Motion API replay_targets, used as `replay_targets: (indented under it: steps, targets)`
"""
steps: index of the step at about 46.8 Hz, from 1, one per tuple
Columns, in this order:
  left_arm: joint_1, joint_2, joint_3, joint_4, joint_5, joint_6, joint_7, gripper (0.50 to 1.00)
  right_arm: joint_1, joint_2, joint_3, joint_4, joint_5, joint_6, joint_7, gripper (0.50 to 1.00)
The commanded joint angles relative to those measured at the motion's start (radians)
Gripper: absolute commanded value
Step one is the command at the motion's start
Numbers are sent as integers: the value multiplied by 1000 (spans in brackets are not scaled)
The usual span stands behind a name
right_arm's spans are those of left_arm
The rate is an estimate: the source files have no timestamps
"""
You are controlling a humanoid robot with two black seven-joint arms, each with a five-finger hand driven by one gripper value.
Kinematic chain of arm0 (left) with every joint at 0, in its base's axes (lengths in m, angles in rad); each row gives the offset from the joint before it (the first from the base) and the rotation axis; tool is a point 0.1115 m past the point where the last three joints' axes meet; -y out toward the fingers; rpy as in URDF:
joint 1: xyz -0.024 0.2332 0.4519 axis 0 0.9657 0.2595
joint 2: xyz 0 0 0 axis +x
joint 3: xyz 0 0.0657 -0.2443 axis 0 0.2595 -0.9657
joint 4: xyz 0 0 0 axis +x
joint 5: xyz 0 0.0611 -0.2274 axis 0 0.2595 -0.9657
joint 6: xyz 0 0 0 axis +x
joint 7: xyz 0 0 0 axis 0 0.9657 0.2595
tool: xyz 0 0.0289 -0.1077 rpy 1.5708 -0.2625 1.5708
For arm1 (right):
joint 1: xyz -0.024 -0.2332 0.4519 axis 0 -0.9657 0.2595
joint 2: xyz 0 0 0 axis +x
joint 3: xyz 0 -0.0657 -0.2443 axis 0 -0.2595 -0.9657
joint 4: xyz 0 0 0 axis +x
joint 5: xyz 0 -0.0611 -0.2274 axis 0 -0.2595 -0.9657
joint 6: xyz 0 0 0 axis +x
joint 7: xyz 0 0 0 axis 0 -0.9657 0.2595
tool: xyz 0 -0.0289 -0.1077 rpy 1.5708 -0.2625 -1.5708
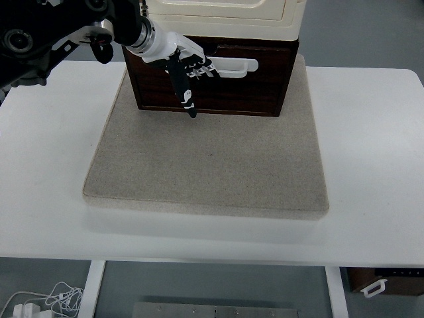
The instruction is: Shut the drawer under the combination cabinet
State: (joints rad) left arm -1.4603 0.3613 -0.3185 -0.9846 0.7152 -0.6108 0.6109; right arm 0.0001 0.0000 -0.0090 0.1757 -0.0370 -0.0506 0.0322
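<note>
At the far side of the worktop [371, 132], the left hand [182, 66] slants down at the dark drawer [258, 89] front beside its white handle [235, 66]. Its fingers [187, 99] are extended, gripping nothing. The drawer sits under the cream cabinet [225, 16] on a grey mat [212, 165].

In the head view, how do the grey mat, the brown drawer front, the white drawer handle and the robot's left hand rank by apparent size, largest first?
1. Grey mat, by far the largest.
2. Brown drawer front.
3. Left hand.
4. White handle; the hand covers part of the handle.
</note>
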Motion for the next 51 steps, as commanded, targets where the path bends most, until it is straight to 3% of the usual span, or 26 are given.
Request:
replay_targets:
  steps: [1,28,45,51]
  targets:
    - [0,1,-1,0,9,0,0,1000,0,0,0,1,0,0,0,952]
    - [0,7,-43,6,0,0,0,1000,0,0,0,-1,0,0,0,952]
    - [-17,-5,-249,-20,-189,0,0,1000,0,0,0,-1,0,0,0,952]
    - [-32,-19,-384,-14,-244,0,0,1000,0,0,0,-1,0,0,0,952]
